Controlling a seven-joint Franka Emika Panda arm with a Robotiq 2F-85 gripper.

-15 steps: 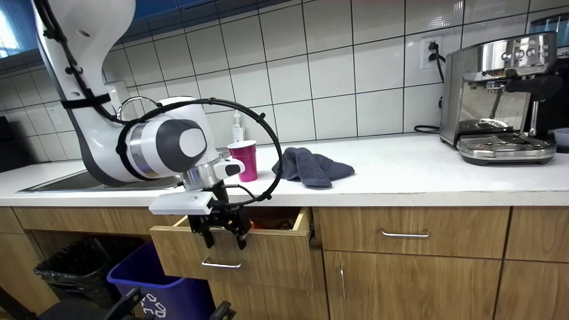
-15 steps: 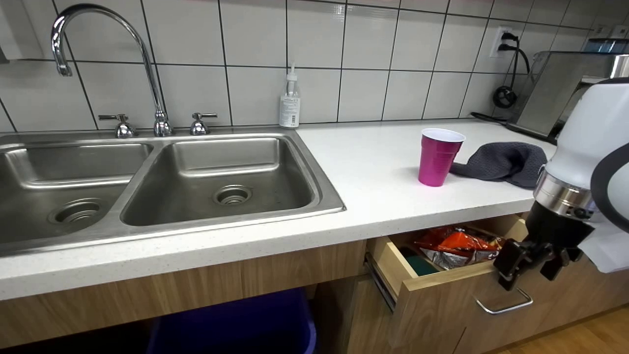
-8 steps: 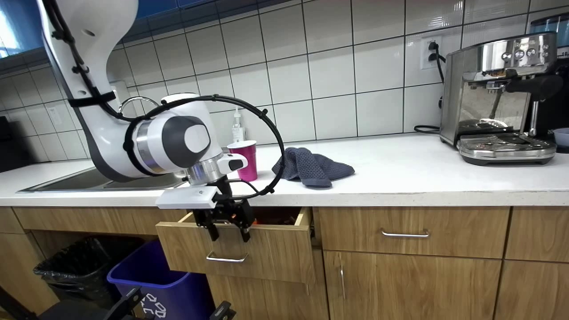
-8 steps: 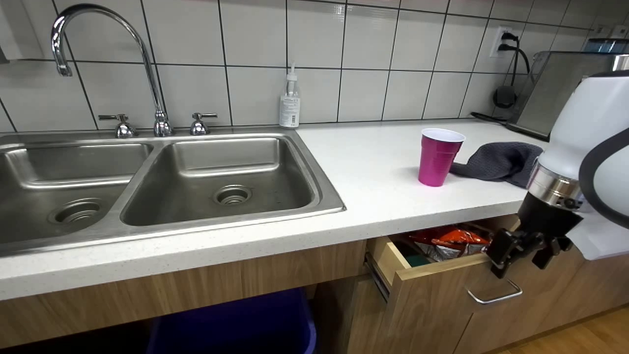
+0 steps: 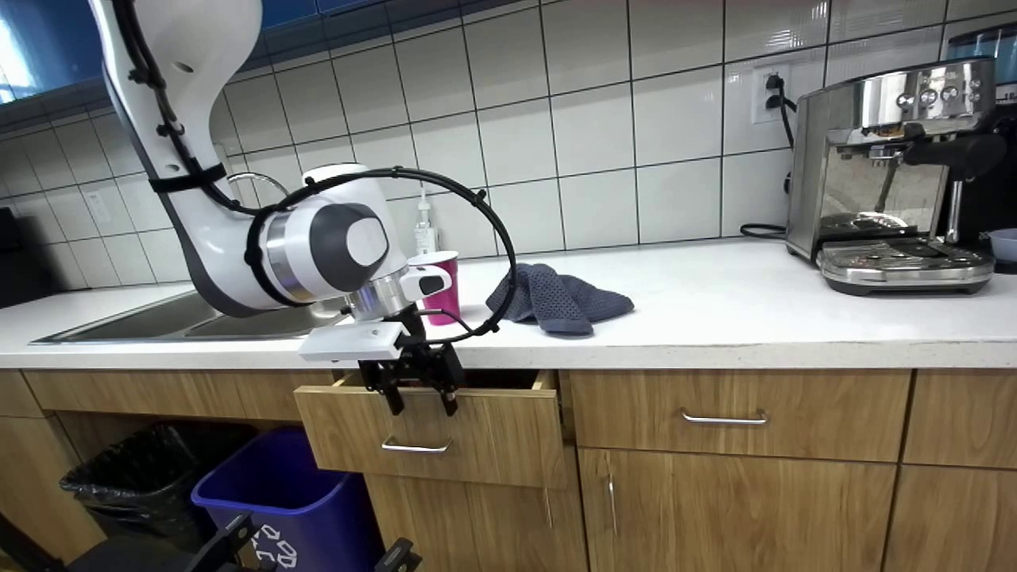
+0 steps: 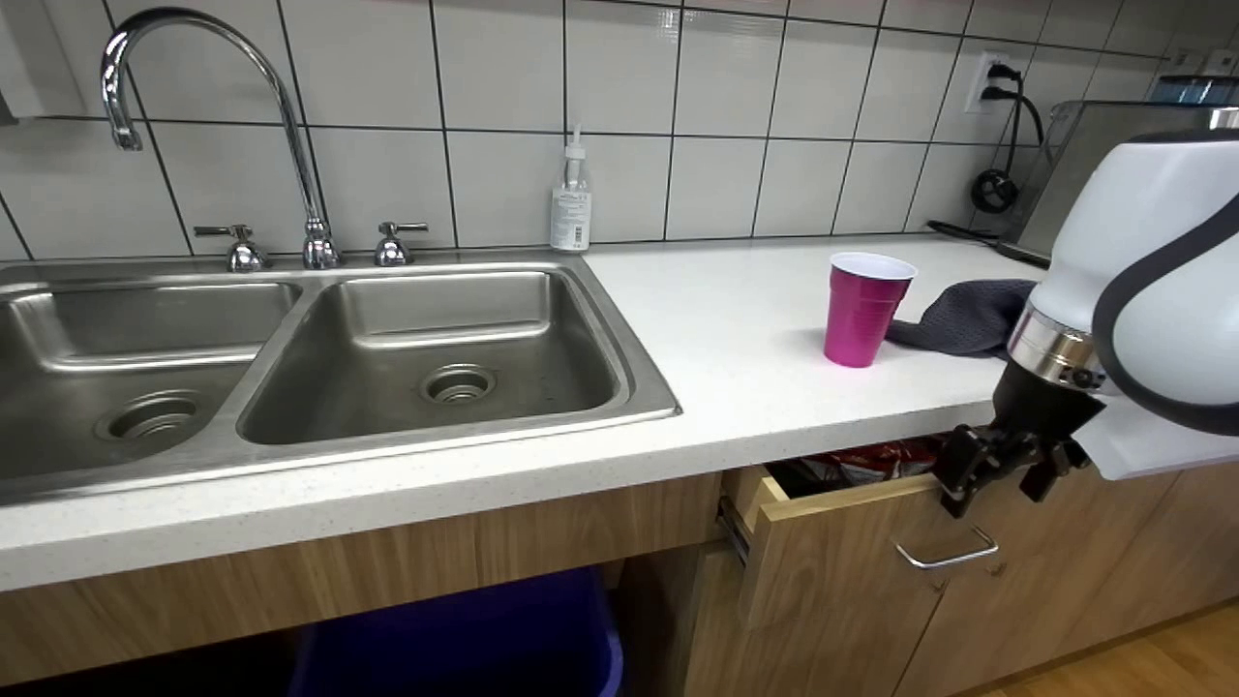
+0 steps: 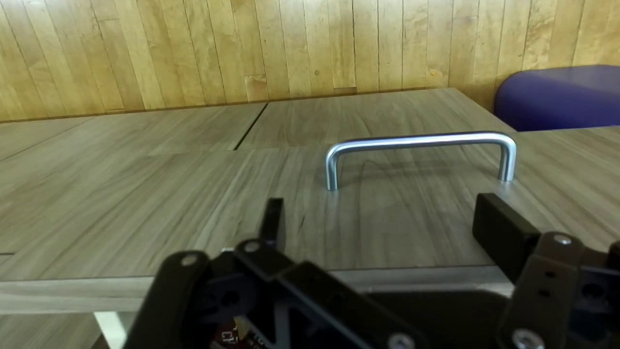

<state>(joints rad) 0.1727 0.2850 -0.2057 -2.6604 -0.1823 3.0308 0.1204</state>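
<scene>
Kitchen counter (image 5: 715, 302) | drawer handle (image 7: 421, 141) | just below end effector (image 5: 424, 410), jaws parted

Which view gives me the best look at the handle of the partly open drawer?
The wrist view: the drawer handle shows large there, from end to end, with no part of the open claw covering it. Both exterior views also show it whole, below the claw, but much smaller.

Kitchen | 2-basin sink (image 6: 266, 358) | curved faucet (image 6: 297, 145) | espresso machine (image 5: 882, 179) | tiled wall (image 5: 596, 127)
</scene>
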